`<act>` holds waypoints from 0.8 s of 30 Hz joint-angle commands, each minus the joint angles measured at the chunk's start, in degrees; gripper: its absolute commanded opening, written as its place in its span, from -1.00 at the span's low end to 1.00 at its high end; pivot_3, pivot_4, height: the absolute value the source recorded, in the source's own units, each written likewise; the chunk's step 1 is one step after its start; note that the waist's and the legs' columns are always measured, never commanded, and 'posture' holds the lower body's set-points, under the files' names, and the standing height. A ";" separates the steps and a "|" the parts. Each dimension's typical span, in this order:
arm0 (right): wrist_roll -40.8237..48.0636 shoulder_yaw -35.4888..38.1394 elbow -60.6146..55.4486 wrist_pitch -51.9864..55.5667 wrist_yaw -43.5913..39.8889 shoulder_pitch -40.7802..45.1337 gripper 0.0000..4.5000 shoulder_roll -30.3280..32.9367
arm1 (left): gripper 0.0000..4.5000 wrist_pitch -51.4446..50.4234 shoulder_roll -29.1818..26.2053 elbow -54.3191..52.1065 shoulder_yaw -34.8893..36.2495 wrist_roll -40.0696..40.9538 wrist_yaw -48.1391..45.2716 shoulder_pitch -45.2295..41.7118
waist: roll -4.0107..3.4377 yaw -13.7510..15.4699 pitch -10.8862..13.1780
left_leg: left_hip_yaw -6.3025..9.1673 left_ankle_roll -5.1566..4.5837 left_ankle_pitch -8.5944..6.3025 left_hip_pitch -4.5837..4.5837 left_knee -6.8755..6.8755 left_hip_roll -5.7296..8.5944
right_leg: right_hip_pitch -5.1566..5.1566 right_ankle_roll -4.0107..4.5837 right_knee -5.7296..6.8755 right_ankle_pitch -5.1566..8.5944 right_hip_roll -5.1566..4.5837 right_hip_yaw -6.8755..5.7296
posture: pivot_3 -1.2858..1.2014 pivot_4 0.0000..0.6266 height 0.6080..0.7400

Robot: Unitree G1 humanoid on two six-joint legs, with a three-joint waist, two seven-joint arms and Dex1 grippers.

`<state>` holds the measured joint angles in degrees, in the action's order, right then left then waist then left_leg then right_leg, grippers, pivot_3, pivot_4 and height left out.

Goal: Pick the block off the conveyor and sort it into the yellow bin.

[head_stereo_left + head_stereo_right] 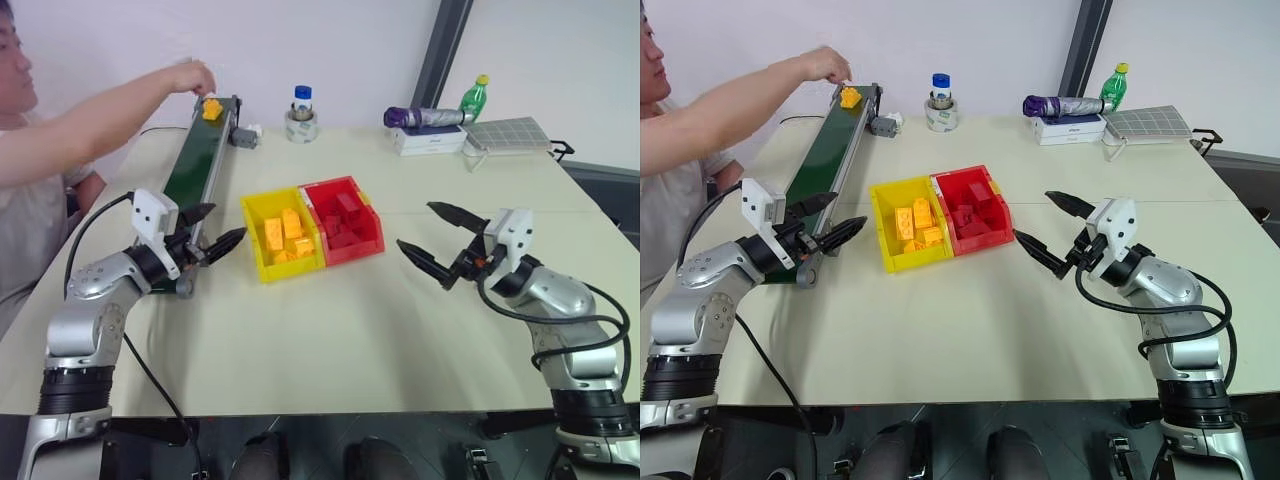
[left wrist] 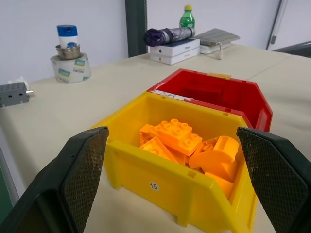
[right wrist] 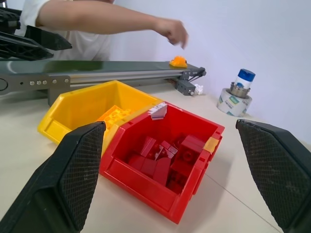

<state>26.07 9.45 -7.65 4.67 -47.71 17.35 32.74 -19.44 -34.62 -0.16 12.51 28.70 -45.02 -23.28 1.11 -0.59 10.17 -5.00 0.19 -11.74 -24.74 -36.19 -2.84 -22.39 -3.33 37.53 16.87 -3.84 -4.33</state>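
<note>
A small yellow-orange block point(image 1: 211, 108) lies on the far end of the dark green conveyor point(image 1: 195, 165), right under a person's hand point(image 1: 192, 76). The yellow bin point(image 1: 281, 235) stands mid-table with several yellow bricks inside, joined to a red bin point(image 1: 344, 219) of dark red blocks. My left gripper point(image 1: 210, 232) hovers open by the conveyor's near end, just left of the yellow bin, holding nothing. Right of the red bin, my right gripper point(image 1: 436, 240) is open and empty too. In the right wrist view the block point(image 3: 178, 61) sits at the belt's far end.
The person reaches in from the far left. A grey motor point(image 1: 243, 137) is at the conveyor's far end. At the back stand a tape roll with a jar point(image 1: 301, 117), a white box with a folded umbrella point(image 1: 428, 128), a green bottle point(image 1: 474, 96) and a grey pad point(image 1: 508, 134).
</note>
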 commanded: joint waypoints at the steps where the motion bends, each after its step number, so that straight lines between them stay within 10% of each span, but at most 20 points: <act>1: 0.88 0.76 -2.05 -0.58 0.03 0.98 1.00 -0.12 | 0.97 1.31 0.07 -1.87 0.79 -0.43 0.82 -0.39 | 0.00 0.01 0.00 | 0.00 0.00 0.00 0.00 0.00 0.00 | 0.00 0.00 0.00 0.00 0.00 0.00 | 0.03 -0.52 1.00; 15: -0.12 0.48 -1.98 -1.33 0.00 0.34 1.00 -0.05 | 0.97 6.00 0.70 -4.37 4.99 1.49 1.14 2.17 | 0.00 -0.10 0.00 | -0.05 0.00 0.00 0.00 0.01 -0.01 | -0.03 0.00 0.00 0.00 0.00 0.07 | 0.03 -0.52 1.00; 24: -0.32 0.60 -0.82 -1.51 -1.15 0.71 1.00 0.34 | 0.97 14.98 6.67 -11.64 12.52 -6.30 17.67 11.56 | 0.00 -0.04 0.00 | -0.18 -0.01 -0.01 0.08 0.03 -0.03 | -0.03 0.00 0.02 -0.01 0.00 0.24 | 0.03 -0.52 1.00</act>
<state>25.38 9.27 -7.54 4.52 -48.50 17.25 32.70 -6.82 -27.92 -7.84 23.08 24.01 -29.93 -12.72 1.11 -0.63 10.17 -5.18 0.18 -11.75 -24.66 -36.15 -2.87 -22.42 -3.34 37.55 16.87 -3.84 -4.09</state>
